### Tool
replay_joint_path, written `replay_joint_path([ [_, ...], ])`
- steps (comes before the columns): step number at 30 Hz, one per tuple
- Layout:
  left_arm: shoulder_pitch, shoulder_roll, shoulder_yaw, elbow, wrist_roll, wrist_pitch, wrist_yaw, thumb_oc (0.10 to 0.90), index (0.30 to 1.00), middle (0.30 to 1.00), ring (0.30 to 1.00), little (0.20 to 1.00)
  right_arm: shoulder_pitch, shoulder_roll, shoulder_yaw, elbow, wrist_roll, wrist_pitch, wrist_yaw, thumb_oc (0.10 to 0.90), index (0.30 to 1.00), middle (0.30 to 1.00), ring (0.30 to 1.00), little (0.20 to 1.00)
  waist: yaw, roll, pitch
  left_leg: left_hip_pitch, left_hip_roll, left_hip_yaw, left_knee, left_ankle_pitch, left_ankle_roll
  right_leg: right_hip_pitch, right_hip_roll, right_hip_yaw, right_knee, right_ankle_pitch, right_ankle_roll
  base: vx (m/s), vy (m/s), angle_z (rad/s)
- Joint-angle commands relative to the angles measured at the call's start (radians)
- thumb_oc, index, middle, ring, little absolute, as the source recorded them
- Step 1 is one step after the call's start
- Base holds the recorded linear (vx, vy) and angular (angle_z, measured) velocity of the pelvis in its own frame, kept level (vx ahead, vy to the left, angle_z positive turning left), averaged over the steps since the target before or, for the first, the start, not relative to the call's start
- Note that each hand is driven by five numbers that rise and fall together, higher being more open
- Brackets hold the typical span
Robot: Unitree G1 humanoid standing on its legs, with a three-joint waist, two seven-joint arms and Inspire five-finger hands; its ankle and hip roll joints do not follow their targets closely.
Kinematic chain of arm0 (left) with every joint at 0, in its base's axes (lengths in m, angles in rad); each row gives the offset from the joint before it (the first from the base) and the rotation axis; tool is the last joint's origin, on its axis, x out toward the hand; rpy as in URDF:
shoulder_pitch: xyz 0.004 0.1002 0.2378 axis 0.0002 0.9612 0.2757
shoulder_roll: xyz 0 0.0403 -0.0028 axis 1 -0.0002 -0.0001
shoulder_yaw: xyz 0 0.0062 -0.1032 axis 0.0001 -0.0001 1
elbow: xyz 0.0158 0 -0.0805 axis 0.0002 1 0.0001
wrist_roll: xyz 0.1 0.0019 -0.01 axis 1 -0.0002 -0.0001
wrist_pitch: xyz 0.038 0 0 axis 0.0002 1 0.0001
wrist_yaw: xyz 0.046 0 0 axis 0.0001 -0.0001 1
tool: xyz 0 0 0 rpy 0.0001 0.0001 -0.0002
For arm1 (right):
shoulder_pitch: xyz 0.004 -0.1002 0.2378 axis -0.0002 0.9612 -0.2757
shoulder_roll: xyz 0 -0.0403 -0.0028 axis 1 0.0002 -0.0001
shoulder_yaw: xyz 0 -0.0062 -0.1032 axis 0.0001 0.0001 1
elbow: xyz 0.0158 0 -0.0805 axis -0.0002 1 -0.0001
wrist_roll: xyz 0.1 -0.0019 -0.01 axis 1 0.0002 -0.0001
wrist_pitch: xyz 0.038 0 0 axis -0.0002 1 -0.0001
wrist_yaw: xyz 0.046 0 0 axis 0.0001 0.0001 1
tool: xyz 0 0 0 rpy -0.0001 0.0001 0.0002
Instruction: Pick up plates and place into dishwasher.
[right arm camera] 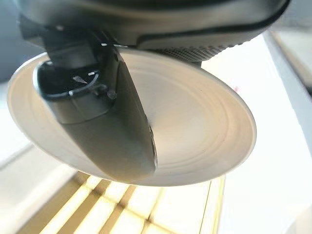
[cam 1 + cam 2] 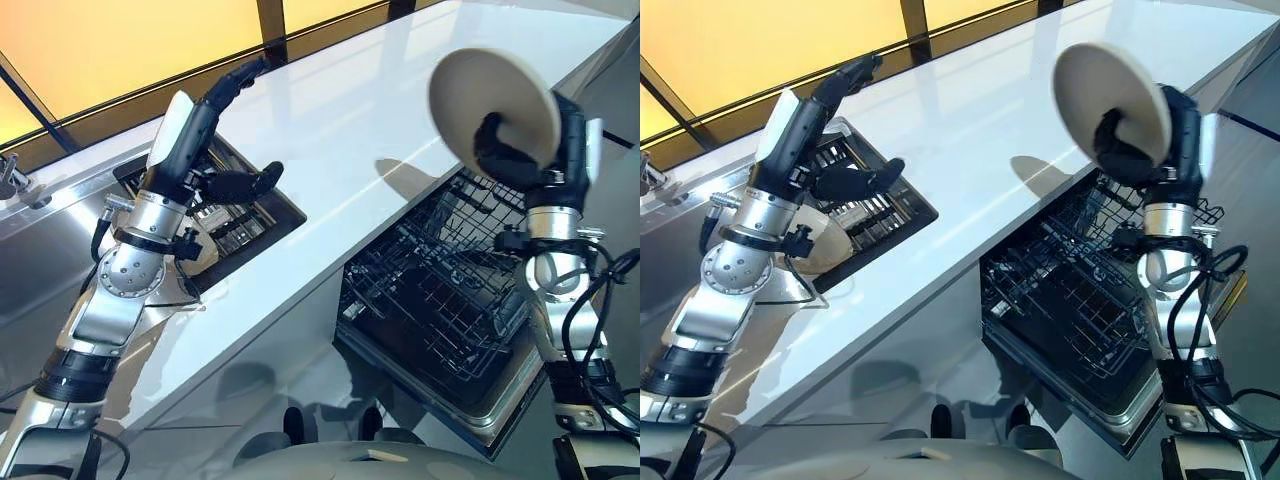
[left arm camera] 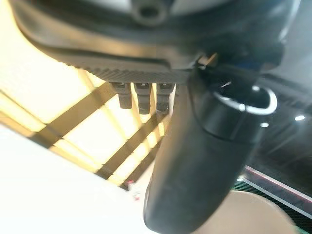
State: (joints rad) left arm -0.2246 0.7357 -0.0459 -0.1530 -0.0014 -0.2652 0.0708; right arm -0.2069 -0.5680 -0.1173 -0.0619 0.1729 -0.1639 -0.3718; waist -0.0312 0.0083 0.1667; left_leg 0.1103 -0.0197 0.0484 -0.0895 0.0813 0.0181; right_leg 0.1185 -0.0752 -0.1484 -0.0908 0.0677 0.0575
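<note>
Nearest, below the white countertop's front edge, the open dishwasher's black wire rack [image 2: 440,300] stands pulled out, its tines bare as far as can be seen. Above the rack's far right side, the right hand [image 2: 520,150] holds a round cream-coloured plate [image 2: 490,100] tilted up on edge, with its thumb curled across the plate's face and its fingers behind; the right wrist view shows the thumb lying over the plate's ringed inner surface [image 1: 195,126]. Over on the left, the left hand [image 2: 215,150] hovers above a dark rectangular rack [image 2: 875,210] recessed into the glossy white countertop [image 2: 380,110], its fingers stretched out straight and its thumb spread wide, holding nothing. A second cream-coloured plate [image 2: 825,245] lies at the rack's near corner, partly hidden by the left wrist. Farther back, the countertop runs to a wall of amber panels with dark frames [image 2: 130,50].
</note>
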Motion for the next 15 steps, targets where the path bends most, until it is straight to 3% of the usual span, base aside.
replay_joint_path([
  [1,-0.053,0.082,0.107,0.041,-0.032,-0.053,0.031,0.8,0.9,0.9,0.9,0.9,-0.062,-0.091,-0.095,-0.004,-0.021,-0.128,-0.107,0.1,0.3,0.3,0.3,0.2,0.008,0.011,-0.092,0.052,-0.047,0.022,0.002,-0.148,0.018,0.014,0.077,-0.022,0.078,-0.124,0.01,0.02,-0.048,0.07],
  [5,-0.026,0.107,0.145,0.096,-0.054,-0.06,0.048,0.8,0.9,0.9,0.9,0.9,-0.035,-0.121,-0.151,0.081,0.011,-0.102,-0.168,0.1,0.3,0.3,0.3,0.2,0.013,0.013,-0.088,0.053,-0.047,0.019,0.002,-0.149,0.017,0.016,0.078,-0.025,0.079,-0.126,0.009,0.02,-0.051,0.03],
  [9,0.005,0.118,0.181,0.13,-0.076,-0.055,0.077,0.8,0.9,0.9,0.9,0.9,-0.005,-0.14,-0.179,0.16,0.078,-0.052,-0.153,0.1,0.3,0.3,0.3,0.2,0.018,0.014,-0.085,0.054,-0.046,0.016,0.002,-0.149,0.018,0.017,0.077,-0.027,0.079,-0.129,0.007,0.04,-0.055,0.02],
  [15,0.053,0.102,0.247,0.15,-0.125,-0.059,0.128,0.8,0.9,0.9,0.9,0.9,0.025,-0.138,-0.182,0.246,0.014,-0.005,-0.16,0.1,0.3,0.3,0.3,0.2,0.027,0.015,-0.08,0.054,-0.044,0.008,0.002,-0.147,0.018,0.018,0.078,-0.035,0.086,-0.137,0.001,0.05,-0.06,0.02],
])
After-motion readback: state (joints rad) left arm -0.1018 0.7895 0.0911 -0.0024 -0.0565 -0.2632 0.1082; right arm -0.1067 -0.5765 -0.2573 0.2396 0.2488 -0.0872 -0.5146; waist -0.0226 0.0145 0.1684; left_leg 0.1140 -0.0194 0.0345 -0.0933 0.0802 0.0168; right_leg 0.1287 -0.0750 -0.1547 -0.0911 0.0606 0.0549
